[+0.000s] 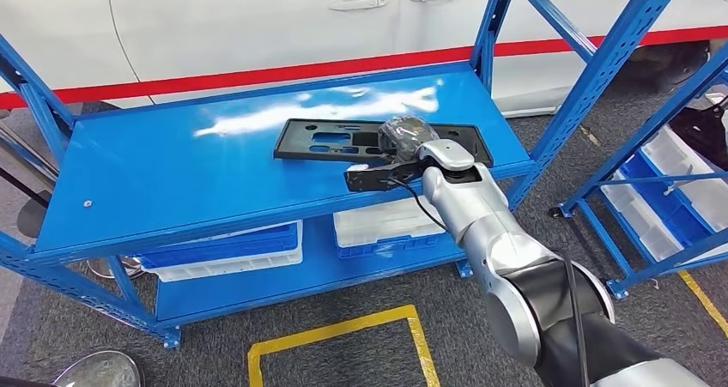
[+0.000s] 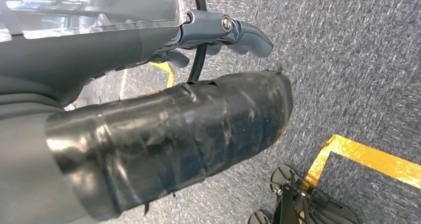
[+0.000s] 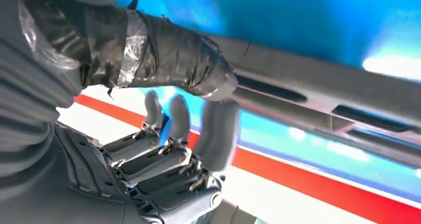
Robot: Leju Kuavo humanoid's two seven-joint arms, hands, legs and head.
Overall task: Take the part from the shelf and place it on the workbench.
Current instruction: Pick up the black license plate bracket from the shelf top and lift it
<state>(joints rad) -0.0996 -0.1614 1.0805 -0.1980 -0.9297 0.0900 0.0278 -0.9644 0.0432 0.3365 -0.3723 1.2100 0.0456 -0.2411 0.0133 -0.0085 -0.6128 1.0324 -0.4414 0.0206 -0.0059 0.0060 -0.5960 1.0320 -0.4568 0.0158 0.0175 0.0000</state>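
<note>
Black flat part (image 1: 343, 138) with cut-out slots, lying on the top level of the blue shelf (image 1: 172, 172), toward its right end and near the front edge. Right hand (image 1: 403, 138) reached over the part's right half, wrapped thumb (image 3: 164, 60) at the part's edge (image 3: 317, 100), fingers (image 3: 178, 119) curled in toward the thumb, closed on nothing. Left hand (image 2: 164, 134) hanging over grey carpet (image 2: 347, 60) beside yellow floor tape (image 2: 367, 157), open. Blue and white bins (image 1: 378, 224) on the lower level. White car body with a red stripe (image 1: 257, 74) beyond the shelf.
</note>
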